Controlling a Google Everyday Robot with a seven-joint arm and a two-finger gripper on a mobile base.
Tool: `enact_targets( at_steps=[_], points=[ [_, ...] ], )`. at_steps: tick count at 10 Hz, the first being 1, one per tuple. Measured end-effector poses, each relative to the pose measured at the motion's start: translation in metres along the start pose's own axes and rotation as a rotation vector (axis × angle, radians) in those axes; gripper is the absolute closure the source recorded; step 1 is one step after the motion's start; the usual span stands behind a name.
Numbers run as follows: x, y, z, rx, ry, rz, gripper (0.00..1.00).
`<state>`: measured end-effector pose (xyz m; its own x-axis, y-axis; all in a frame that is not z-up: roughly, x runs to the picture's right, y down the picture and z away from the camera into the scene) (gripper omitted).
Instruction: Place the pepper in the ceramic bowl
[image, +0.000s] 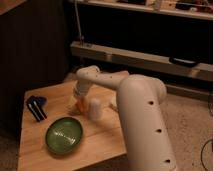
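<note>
1. Okay, nearest me on the pale wooden table (100, 141) is the round, glossy green ceramic bowl (64, 135), empty, front-left.
2. Behind it and to the right stands the white upturned cup (94, 109).
3. The small slim orange pepper (77, 106) lies on the wood just left of that cup, behind the bowl and apart from it.
4. The two-finger gripper (79, 98), on the end of the big white arm (135, 100), hangs right over the pepper. Its jaws are spread wide with nothing in them. Whether it touches the pepper, I can't tell.
5. My judgement is that the grasp is the step in hand. I'd lower straight down, put one finger on each side of the slim body, and close gently near its middle so it doesn't roll out. I'd watch the cup, since a finger could knock it.
6. Farther left lies a blue and black object (36, 107), off the short path to the bowl.
</note>
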<state>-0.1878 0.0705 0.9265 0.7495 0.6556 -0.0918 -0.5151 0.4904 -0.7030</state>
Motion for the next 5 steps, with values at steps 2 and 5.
enact_targets(
  at_steps=[2, 5],
  points=[
    [0.0013, 0.0001, 0.0053, -0.014, 0.011, 0.007, 0.2],
    [0.003, -0.0012, 0.0071, -0.03, 0.014, 0.017, 0.41]
  ],
)
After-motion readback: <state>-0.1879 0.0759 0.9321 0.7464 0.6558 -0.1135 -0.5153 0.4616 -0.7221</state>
